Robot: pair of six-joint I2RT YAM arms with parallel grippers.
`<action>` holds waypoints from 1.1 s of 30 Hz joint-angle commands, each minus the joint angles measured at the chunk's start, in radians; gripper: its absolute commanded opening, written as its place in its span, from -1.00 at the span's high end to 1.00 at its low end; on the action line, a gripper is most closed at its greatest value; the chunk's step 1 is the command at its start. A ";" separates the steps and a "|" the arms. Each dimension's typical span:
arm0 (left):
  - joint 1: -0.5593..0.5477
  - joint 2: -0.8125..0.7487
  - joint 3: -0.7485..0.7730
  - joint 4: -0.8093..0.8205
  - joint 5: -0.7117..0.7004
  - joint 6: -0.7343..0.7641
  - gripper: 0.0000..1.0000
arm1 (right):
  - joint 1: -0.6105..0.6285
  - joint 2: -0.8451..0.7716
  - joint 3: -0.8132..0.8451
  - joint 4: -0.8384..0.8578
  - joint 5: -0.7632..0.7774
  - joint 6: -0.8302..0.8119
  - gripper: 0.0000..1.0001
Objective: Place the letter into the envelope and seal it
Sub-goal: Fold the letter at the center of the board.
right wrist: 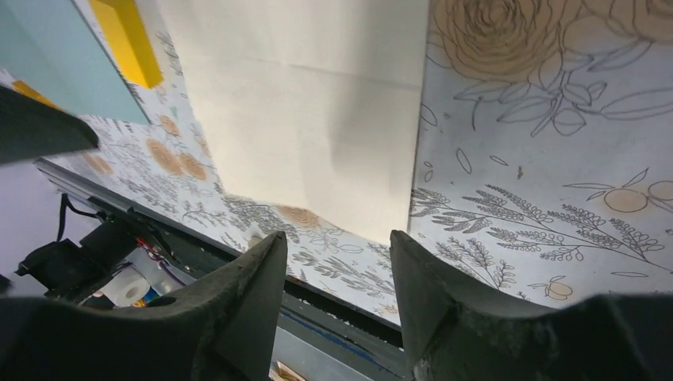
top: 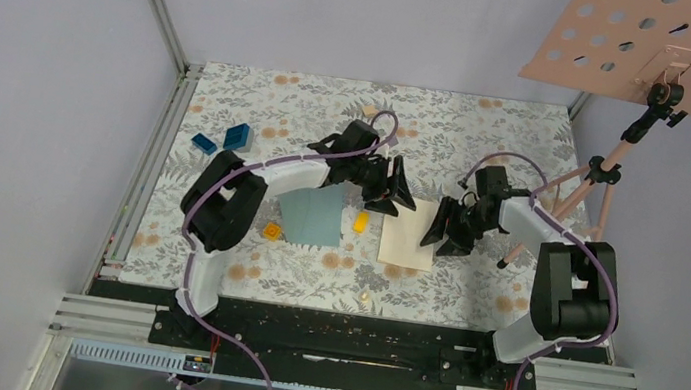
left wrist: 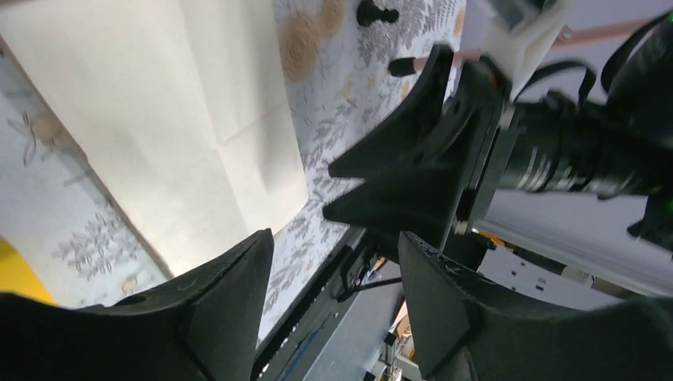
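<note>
We see both jaws wide, empty. Letter lies flat just ahead of right gripper jaws. Envelope sits behind left gripper jaws. We judge letter light, floppy, hard to lift flat: pinch near edge.

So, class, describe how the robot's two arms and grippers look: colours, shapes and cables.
Both arms, the left arm and right arm, have bulky black joints linked by white curved shells. A thin purple cable runs along each. The left gripper and right gripper are matt black, with two broad, wedge-shaped fingers each.
</note>
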 commanded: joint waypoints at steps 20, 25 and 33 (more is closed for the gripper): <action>-0.009 0.341 0.229 0.003 -0.116 -0.090 -0.08 | 0.009 -0.426 -0.441 0.256 0.129 0.278 -0.28; -0.011 0.314 0.168 0.011 -0.118 -0.085 -0.08 | 0.009 -0.384 -0.495 0.334 0.104 0.307 -0.42; -0.011 0.311 0.160 0.031 -0.092 -0.105 -0.08 | 0.009 -0.244 -0.592 0.715 0.043 0.474 -0.41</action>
